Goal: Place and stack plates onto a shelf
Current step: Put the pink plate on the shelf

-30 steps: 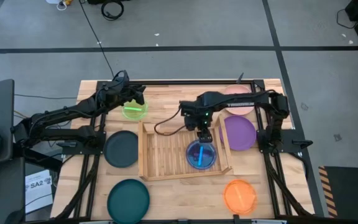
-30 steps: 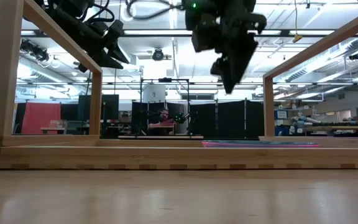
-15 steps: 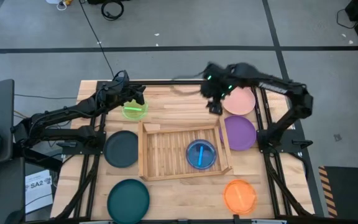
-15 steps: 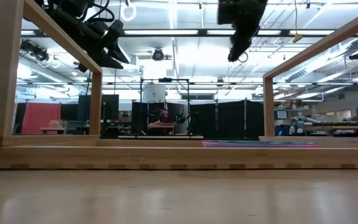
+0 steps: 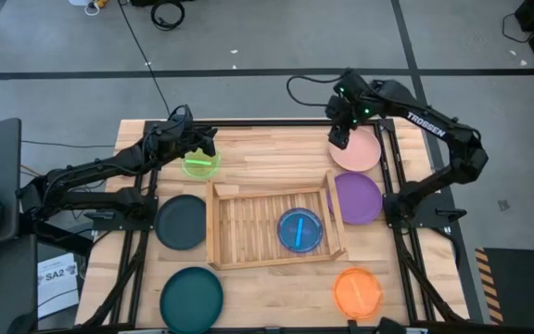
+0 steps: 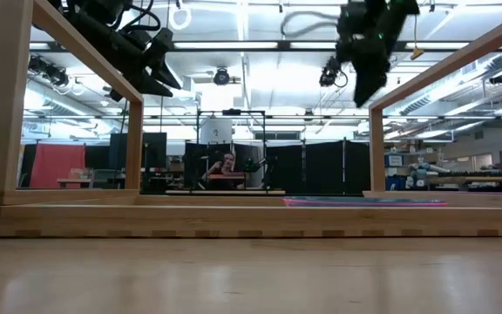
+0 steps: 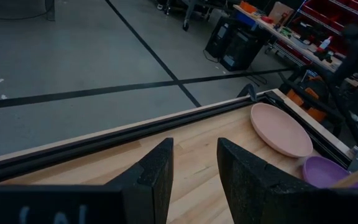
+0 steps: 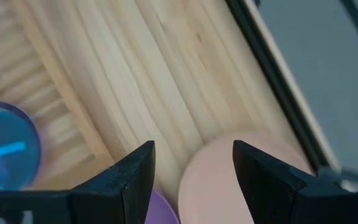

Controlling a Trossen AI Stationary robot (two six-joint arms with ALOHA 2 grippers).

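The wooden shelf tray (image 5: 248,225) lies mid-table with a small blue plate (image 5: 299,230) flat on its slats at the right. My right gripper (image 5: 338,137) is open and empty, raised above the table's far side next to the pink plate (image 5: 357,150); it shows high in the low view (image 6: 366,87). The purple plate (image 5: 357,198) lies right of the tray. My left gripper (image 5: 204,144) is open, raised at the far left by the small lime green plate (image 5: 200,165). Dark grey (image 5: 182,221), teal (image 5: 191,297) and orange (image 5: 357,292) plates lie flat on the table.
A black rail frame (image 5: 248,122) runs along the table's far edge and sides. Bare wood lies between the tray's far wall and that rail (image 5: 267,153). In the low view, wooden tray walls (image 6: 129,148) stand close, with a person (image 6: 227,166) far behind.
My right gripper has risen from over the blue plate in the tray and gone toward the table's far right, ending beside the pink plate. The blue plate has stayed flat in the tray. My left arm has kept still.
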